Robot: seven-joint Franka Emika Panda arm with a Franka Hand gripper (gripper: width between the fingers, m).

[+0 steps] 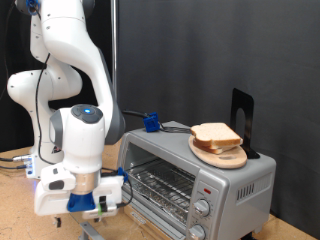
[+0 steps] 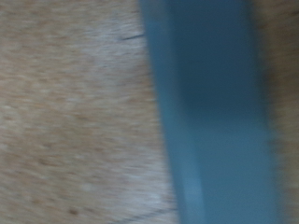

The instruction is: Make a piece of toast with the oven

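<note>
Standing on the table, the oven (image 1: 195, 180), silver-grey and boxy, has its door apparently open and its wire rack exposed; long axis runs from the exterior view's left to its lower right. Round wooden plate (image 1: 218, 153) on the oven roof. On it, the piece of toast (image 1: 214, 133), lying flat atop a second slice. Gripper (image 1: 85, 208): low beside the oven, toast up and to the exterior view's right of it; jaws fully open. Wrist view: blurred blue surface (image 2: 210, 112) and tan wooden table.
</note>
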